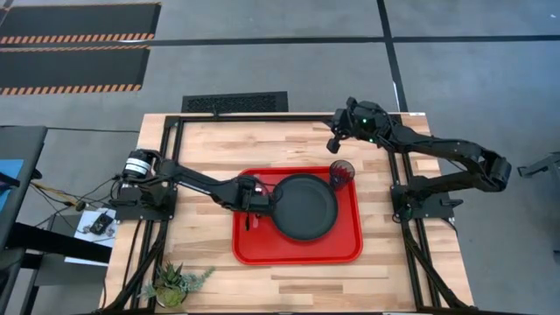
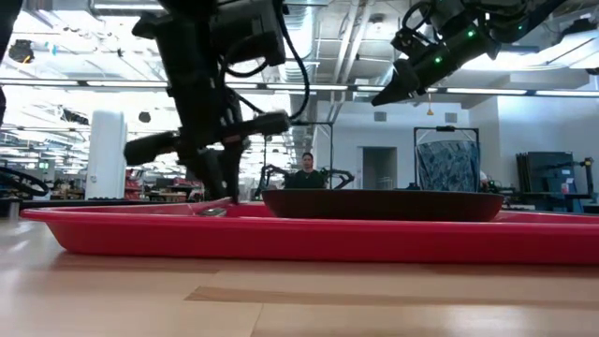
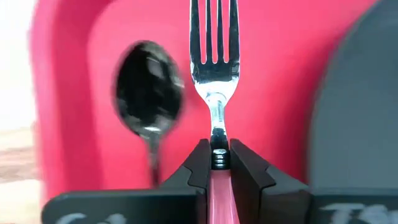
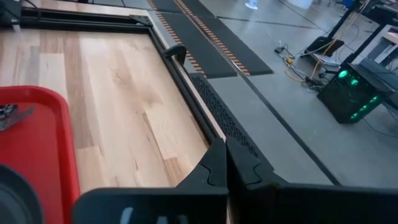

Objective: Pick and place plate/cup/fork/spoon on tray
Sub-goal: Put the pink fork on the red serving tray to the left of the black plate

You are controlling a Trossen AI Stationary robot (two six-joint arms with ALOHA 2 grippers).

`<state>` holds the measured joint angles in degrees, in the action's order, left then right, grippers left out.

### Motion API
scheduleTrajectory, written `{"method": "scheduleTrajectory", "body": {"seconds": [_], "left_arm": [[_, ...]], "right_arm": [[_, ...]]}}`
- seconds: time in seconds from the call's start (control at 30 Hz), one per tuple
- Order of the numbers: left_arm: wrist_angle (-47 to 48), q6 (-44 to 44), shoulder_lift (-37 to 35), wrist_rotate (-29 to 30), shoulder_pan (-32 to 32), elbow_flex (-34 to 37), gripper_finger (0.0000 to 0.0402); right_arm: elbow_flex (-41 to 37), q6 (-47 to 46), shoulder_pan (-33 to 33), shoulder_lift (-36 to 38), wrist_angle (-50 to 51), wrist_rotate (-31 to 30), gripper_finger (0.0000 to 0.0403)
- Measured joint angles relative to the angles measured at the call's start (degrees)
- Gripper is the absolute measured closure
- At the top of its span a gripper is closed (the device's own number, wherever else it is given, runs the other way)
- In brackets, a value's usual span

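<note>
Fork work first: your left gripper [image 3: 216, 163] has its fingers pinched nearly shut on the slim fork w/ silver tines and red handle [image 3: 214, 68], gripped right where metal neck meets handle, low over the left end of the big bright red rectangular plastic tray [image 1: 350, 249]. Fork seems down at tray-floor level or very close, so I'd say release step is next: keep it level, open fingers only a little, then lift straight up so the handle doesn't drag. Small dark metal spoon w/ round bowl [image 3: 148, 87] lies just beside the fork, on the side away from the plate, roughly parallel; don't sweep sideways or you'll knock it. Large round matte-black plate [image 1: 305, 206] sits mid-tray just on the fork's other side, so it's a narrow lane. Small dark smoky see-through tumbler [image 1: 341, 171] stands at the tray's far right corner, beside the plate. Right gripper [image 4: 226, 163] waits w/ fingers fully closed, holding nothing, raised over the counter's [image 1: 210, 149] far right edge, well clear. Small potted green plant [image 1: 175, 282] at near left corner, out of the way.
</note>
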<state>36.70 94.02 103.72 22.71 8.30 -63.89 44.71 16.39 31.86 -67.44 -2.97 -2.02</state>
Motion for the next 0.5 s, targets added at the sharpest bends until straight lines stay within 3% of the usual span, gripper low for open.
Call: {"method": "scheduleTrajectory", "body": {"seconds": [0.5], "left_arm": [[-2.8,-2.7,3.3,-1.3,0.0,0.0,0.038]], "right_arm": [[0.0,0.2,0.0,0.0,1.0,-0.1,0.0399]]}}
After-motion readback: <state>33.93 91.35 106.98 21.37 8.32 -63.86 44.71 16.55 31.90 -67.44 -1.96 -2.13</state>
